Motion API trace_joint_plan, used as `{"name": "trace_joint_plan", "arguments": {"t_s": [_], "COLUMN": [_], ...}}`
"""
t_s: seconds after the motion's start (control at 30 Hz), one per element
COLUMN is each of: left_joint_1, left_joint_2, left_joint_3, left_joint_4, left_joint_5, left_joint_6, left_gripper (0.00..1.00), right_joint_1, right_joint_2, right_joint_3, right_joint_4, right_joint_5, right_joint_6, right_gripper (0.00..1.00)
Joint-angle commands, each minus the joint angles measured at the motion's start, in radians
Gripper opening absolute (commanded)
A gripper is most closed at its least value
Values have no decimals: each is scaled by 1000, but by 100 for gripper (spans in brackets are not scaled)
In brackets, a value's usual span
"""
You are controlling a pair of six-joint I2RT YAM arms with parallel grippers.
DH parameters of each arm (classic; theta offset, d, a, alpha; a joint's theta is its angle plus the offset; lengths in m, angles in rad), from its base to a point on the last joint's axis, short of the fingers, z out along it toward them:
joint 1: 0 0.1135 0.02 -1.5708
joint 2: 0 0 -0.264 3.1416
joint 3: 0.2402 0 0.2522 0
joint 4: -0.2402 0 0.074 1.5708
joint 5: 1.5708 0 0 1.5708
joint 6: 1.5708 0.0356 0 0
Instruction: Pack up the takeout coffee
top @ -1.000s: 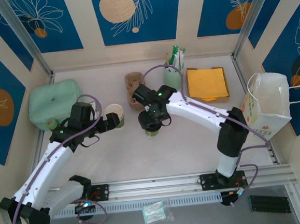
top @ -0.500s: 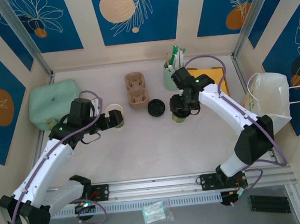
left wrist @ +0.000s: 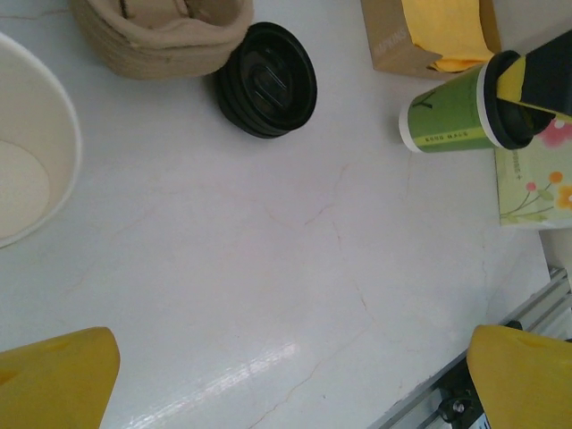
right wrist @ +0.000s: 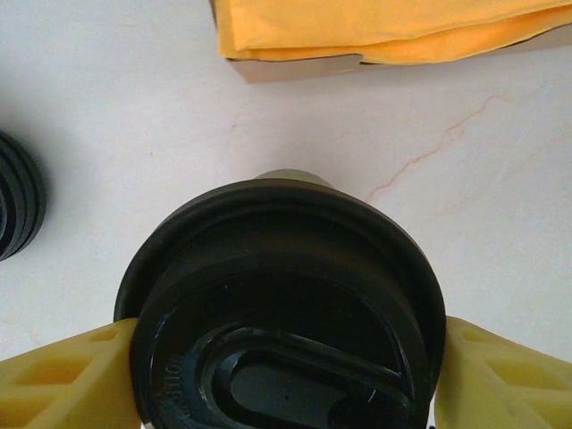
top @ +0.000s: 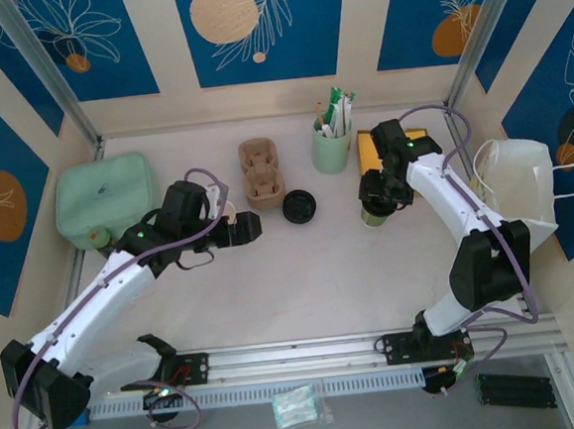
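Two paper cups and a stack of loose black lids share the surface: the lidless cup sits by the widely spread left jaws, while the takeout coffee, upright with its long axis vertical and lid up, is pinched at the lid by the right jaws, just beside the napkin box and near one paper bag.

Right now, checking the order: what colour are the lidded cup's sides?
Takeout coffee: green, white bottom band; clearest in left wrist view.
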Motion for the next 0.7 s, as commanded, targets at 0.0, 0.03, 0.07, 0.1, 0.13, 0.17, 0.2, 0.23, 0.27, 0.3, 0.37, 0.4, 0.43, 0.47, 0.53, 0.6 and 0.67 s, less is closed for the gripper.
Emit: {"name": "trace_joint_plan", "arguments": {"t_s": [0.0, 0.03, 0.07, 0.1, 0.13, 0.17, 0.2, 0.23, 0.27, 0.3, 0.37, 0.4, 0.43, 0.47, 0.53, 0.6, 0.67], "left_joint_1": [-28, -34, -39, -45, -49, -53, -55, -57, -59, -62, -63, -65, -64, -67, -66, -67, -69], "left_joint_2": [17, 23, 27, 31, 35, 36, 37, 39, 39, 40, 40, 39, 39, 40, 41, 42, 46], "left_joint_3": [39, 41, 43, 45, 46, 47, 48, 47, 50, 50, 52, 53, 53, 51, 51, 51, 52], "left_joint_4": [25, 25, 26, 25, 27, 27, 27, 27, 26, 25, 22, 22, 21, 21, 22, 22, 23], "left_joint_5": [-30, -35, -39, -43, -45, -48, -50, -52, -53, -55, -59, -59, -61, -61, -63, -63, -60], "left_joint_6": [-10, -12, -11, -11, -12, -14, -14, -16, -16, -15, -15, -15, -16, -17, -18, -18, -17], "left_gripper": [99, 99, 99, 99, 100, 99, 99, 99, 100, 99, 99, 99, 99, 99, 99, 100, 100], "right_joint_1": [-15, -18, -19, -21, -21, -22, -22, -22, -23, -21, -17, -16, -15, -14, -13, -13, -12], "right_joint_2": [13, 22, 31, 38, 47, 59, 69, 81, 92, 99, 105, 105, 103, 101, 94, 90, 83], "right_joint_3": [-15, -20, -23, -29, -36, -42, -47, -51, -53, -53, -57, -58, -58, -59, -58, -55, -52], "right_joint_4": [20, 25, 30, 36, 42, 50, 54, 58, 59, 59, 60, 60, 62, 62, 59, 58, 54], "right_joint_5": [-27, -30, -31, -34, -35, -39, -39, -38, -40, -40, -37, -36, -35, -35, -34, -32, -32], "right_joint_6": [-23, -23, -24, -23, -22, -22, -21, -21, -22, -22, -25, -24, -25, -24, -23, -22, -22], "right_gripper": [70, 70, 70, 70, 70, 71, 71, 71, 73, 74, 77, 79, 81, 83, 87, 90, 92]}}
